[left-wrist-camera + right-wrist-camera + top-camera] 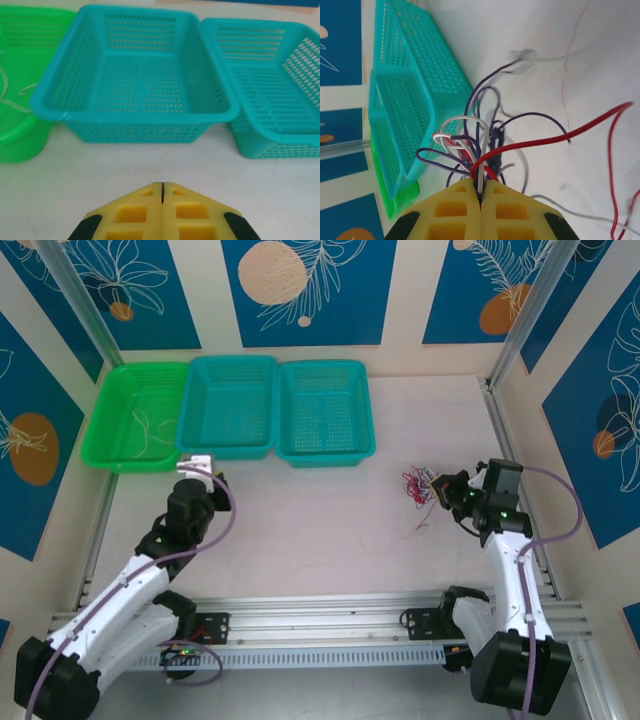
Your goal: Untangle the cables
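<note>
the right gripper (481, 184) pinches the tangled cables (485, 145) — red, whitish and dark strands looping from its tips, at the right of the table (300, 530). the left gripper (163, 186) is pressed together, empty, facing the teal basket (135, 112). separating looks underway — next the left must open and draw one strand free.

No writing, labels, brands or numbers can be read on anything here.
</note>
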You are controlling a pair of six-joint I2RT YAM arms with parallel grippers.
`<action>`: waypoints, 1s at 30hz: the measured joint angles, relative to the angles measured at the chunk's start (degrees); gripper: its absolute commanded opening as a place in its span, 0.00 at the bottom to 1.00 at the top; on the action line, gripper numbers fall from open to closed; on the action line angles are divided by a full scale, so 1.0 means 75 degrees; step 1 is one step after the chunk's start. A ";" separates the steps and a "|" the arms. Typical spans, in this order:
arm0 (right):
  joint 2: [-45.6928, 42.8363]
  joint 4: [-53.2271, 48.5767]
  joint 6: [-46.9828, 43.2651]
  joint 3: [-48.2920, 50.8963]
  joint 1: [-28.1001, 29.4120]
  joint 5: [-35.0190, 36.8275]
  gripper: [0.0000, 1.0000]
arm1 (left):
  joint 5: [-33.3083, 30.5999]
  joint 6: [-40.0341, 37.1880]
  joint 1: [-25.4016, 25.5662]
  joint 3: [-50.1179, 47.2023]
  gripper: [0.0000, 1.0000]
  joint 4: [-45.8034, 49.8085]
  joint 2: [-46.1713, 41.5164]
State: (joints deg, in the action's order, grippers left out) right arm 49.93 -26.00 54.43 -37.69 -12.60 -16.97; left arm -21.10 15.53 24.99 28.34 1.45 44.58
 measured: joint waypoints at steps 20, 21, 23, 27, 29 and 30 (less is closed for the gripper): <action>0.1577 0.0297 -0.2579 -0.2119 0.3139 -0.1932 0.00 | 0.5132 -0.2203 0.1798 0.0172 0.68 -0.1830 0.1081; 0.1632 0.0274 -0.2672 -0.2218 0.3226 -0.2052 0.00 | 0.5155 -0.2358 0.1912 0.0219 0.75 -0.1906 0.1239; 0.1714 0.0251 -0.2809 -0.2369 0.3395 -0.2273 0.00 | 0.5149 -0.2669 0.2066 0.0245 0.89 -0.2002 0.1507; 0.1766 0.0198 -0.2932 -0.2605 0.3803 -0.2655 0.00 | 0.5132 -0.3010 0.2229 0.0245 1.00 -0.2259 0.1941; 0.1775 0.0204 -0.2932 -0.2716 0.4036 -0.2809 0.00 | 0.5158 -0.3045 0.2253 0.0245 1.00 -0.2562 0.2183; 0.1775 0.0207 -0.2932 -0.2763 0.4132 -0.2868 0.00 | 0.5179 -0.3042 0.2261 0.0245 1.00 -0.2713 0.2296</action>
State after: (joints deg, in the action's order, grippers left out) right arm 63.24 -24.45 32.45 -58.41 18.39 -38.48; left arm 17.74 -7.29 41.95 30.17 -18.90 61.80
